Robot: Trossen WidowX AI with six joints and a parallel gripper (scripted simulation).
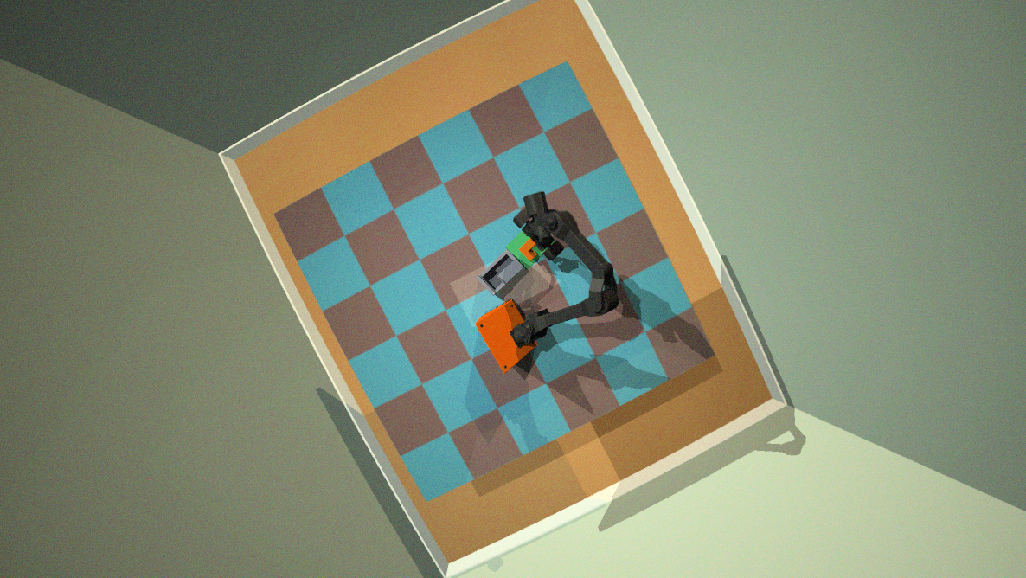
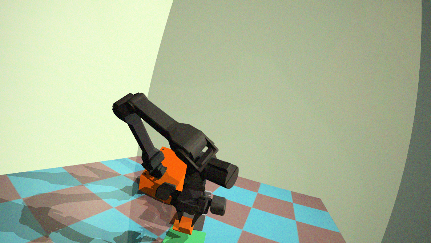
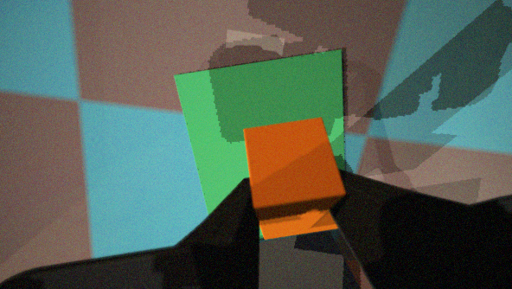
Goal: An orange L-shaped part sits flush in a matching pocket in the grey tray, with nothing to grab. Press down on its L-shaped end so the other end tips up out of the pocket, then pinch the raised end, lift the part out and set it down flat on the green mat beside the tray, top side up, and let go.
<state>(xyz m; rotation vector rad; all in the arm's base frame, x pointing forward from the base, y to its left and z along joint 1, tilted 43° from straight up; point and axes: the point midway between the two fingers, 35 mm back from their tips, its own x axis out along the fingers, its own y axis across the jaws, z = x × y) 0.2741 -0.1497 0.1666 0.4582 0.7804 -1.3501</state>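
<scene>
The orange part (image 1: 527,246) (image 2: 186,225) (image 3: 291,160) is out of the tray, low over the green mat (image 1: 514,248) (image 2: 197,235) (image 3: 195,112). My gripper (image 2: 188,218) (image 3: 286,181) is shut on it, with one dark finger on each side. The wrist view shows a broad orange face, with a lower orange piece behind it toward the tray. Whether its underside touches the mat or is level is not clear. The grey tray (image 1: 514,278) (image 3: 277,264) stands beside the mat with its pocket empty. In the exterior view my gripper and the part mostly hide the tray.
The arm's orange base block (image 1: 495,333) (image 2: 176,167) stands on the far side of the tray from the mat. The checkered floor (image 1: 441,204) (image 2: 271,223) lies around them inside a low pale wall (image 1: 663,172). The arm's shadows cross the mat and floor.
</scene>
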